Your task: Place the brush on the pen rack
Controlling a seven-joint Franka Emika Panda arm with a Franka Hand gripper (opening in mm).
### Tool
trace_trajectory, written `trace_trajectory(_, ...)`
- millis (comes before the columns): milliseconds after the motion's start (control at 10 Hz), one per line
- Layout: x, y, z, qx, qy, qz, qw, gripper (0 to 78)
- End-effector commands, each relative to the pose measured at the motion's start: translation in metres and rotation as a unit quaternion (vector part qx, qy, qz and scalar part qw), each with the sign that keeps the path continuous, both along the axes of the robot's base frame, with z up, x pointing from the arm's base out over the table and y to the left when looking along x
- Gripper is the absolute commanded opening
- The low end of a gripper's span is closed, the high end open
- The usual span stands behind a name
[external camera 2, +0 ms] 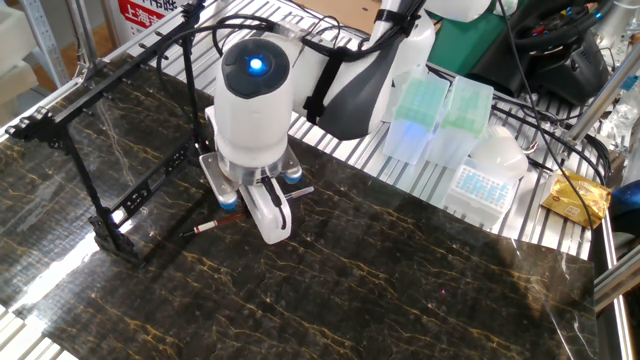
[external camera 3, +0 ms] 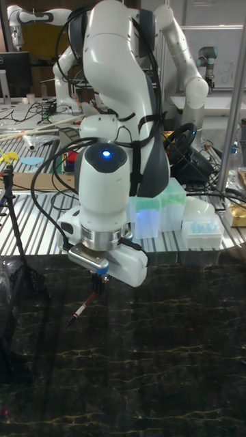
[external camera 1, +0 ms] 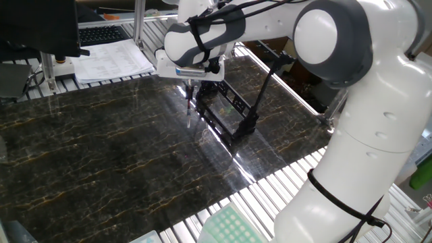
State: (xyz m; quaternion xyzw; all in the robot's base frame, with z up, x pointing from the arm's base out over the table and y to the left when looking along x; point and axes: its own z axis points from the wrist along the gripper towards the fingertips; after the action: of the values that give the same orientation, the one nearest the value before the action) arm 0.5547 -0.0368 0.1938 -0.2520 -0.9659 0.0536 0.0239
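Tall fixed view — the jaws (external camera 3: 100,272) are closed around the middle of the brush (external camera 3: 83,306), which hangs at a slant, dark tip lowest and clear of the bench (external camera 3: 171,355). From one fixed view the brush (external camera 1: 187,111) reads nearly vertical, so I cannot fix its true tilt from any single camera.

The pen rack (external camera 2: 110,205) stands just beside the jaws, on the side away from the robot base; in one fixed view the rack (external camera 1: 229,115) lies just behind the hanging shaft. The brush is not yet on it.

Step in hand, as I judge it: carry and orient for placement. Notes to self for doing it well:
- The brush must end up lying across the slanted upright arms, so I would rotate the wrist until the shaft runs level before descending.
- Thin bars, thin shaft — easy to miss a cradle. I would check alignment in both fixed views before lowering.
- I am gripping near the middle, so the free ends may swing or droop; move slowly and keep the tip from snagging a bar.
- Release only once both ends sit in the arms.

Surface: dark marbled top with pale veining, glossy, showing glare and reflections that could mask the black rack. Slatted metal borders it. Beyond the jaws toward the base sit pipette tip boxes (external camera 2: 435,110); papers (external camera 1: 111,61) lie past the far edge in one fixed view. A second robot arm (external camera 3: 181,61) stands in the background.
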Motion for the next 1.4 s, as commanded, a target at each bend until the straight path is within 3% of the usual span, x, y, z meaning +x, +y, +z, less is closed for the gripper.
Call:
trace_trajectory(100,0.001,0.000,0.001,-0.004,-0.001,0.008,1.0000,1.2)
trace_trajectory(400,0.001,0.000,0.001,-0.004,0.000,0.001,1.0000,1.2)
trace_trajectory(800,0.007,0.001,0.046,-0.020,0.012,-0.031,0.9993,1.2)
trace_trajectory(900,0.007,0.001,0.047,-0.020,0.012,-0.031,0.9993,1.2)
trace_trajectory(1100,0.002,-0.008,0.080,-0.026,0.012,-0.042,0.9987,1.2)
trace_trajectory(1400,-0.009,-0.004,0.094,-0.054,0.007,-0.058,0.9968,1.2)
